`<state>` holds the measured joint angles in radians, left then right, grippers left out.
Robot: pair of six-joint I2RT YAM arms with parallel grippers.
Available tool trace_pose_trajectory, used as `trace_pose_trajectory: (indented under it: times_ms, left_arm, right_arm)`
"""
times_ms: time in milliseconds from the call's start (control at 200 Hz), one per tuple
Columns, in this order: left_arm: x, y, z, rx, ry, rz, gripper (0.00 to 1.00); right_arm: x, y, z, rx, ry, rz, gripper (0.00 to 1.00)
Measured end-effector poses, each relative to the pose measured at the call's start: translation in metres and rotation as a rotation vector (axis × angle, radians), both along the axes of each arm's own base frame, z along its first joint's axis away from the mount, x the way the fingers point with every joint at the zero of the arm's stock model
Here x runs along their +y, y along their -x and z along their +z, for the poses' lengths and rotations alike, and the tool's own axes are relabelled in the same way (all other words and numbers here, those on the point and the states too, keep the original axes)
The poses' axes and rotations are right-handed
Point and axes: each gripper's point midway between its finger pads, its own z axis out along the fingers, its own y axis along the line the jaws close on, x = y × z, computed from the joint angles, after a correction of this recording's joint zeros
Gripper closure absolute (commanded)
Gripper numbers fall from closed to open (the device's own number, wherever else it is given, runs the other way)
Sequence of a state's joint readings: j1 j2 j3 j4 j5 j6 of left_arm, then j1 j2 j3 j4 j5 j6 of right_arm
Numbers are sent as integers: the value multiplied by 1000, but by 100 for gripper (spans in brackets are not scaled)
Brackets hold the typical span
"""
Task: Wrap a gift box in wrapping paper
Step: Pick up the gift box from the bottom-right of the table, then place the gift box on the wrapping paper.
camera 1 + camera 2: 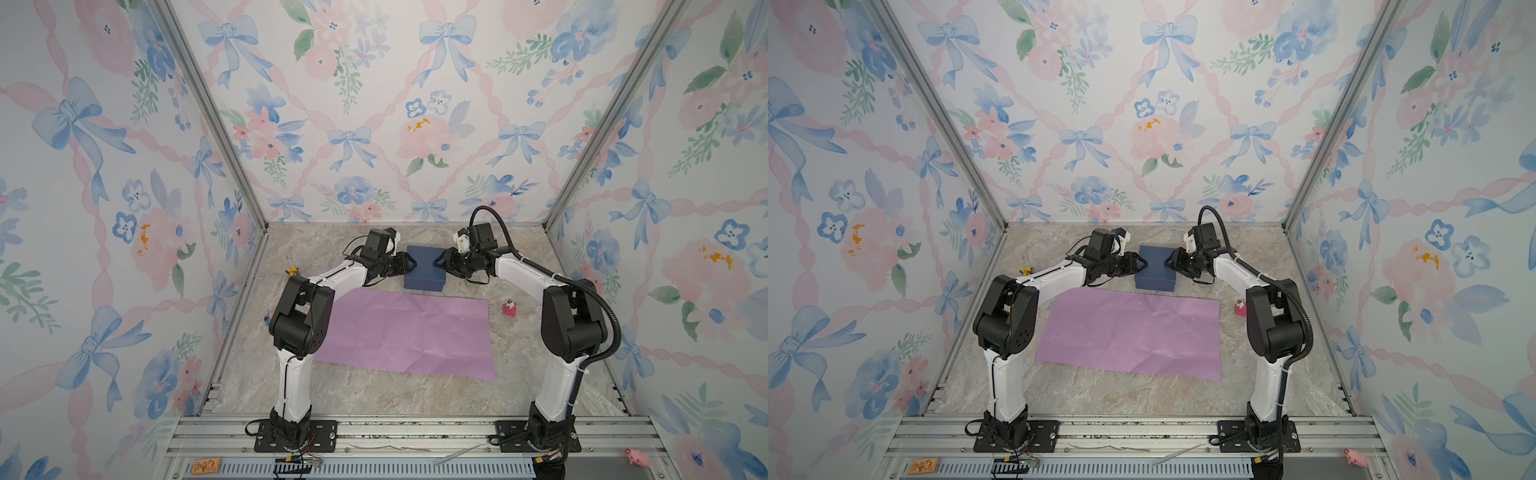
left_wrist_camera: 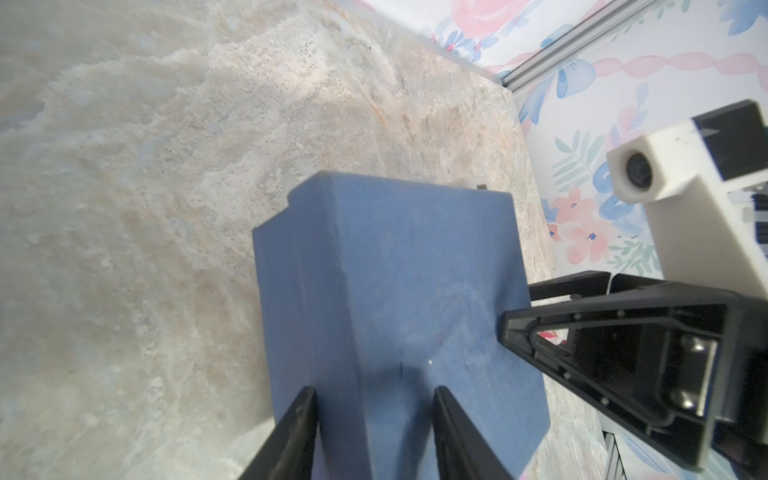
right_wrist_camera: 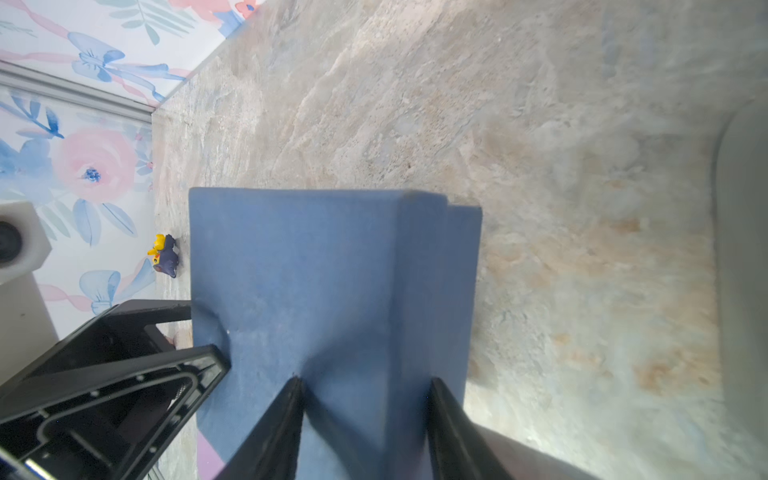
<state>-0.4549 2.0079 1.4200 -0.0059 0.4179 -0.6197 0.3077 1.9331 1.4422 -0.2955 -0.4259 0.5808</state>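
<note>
At the far end of the marble-patterned surface [image 1: 374, 399], we find the left hand [image 1: 412, 264] and the right hand [image 1: 436, 262] facing each other across the gift box [image 1: 424, 272]. Each has its jaws partway closed and, as the wrist views suggest, clamped on an opposite end of the box. The box lies just beyond the far edge of the wrapping paper [image 1: 407, 332], its near side touching or barely over that edge. Whether it is lifted we cannot tell.

We judge the step in hand to be carrying the box onto the sheet. Both hands should rise and travel together, level, clearing the paper's edge rather than ploughing into it. The box should land centred and square.

The box is matte navy cardboard, scuffed, its lid [image 2: 415, 270] stepping out over the base. The paper is thin, lilac and flat, crossed by fold creases.
</note>
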Motion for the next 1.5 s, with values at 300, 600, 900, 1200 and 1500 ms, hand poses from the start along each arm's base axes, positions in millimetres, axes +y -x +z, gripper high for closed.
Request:
trace_pose_trajectory:
  times_ms: [300, 600, 900, 1200, 1500]
  left_arm:
    - [19, 47, 7, 17, -8, 44, 53]
    - [41, 98, -1, 46, -41, 74, 53]
    - [61, 134, -14, 71, -63, 97, 53]
    - [74, 157, -21, 94, -54, 125, 53]
    - [74, 166, -27, 129, -29, 138, 53]
  right_arm:
    - [20, 51, 9, 11, 39, 27, 51]
    - [42, 113, 0, 65, 75, 59, 51]
    - [63, 163, -18, 119, 106, 85, 51]
    - [73, 177, -23, 136, 107, 103, 50]
    - [72, 179, -23, 144, 112, 102, 50]
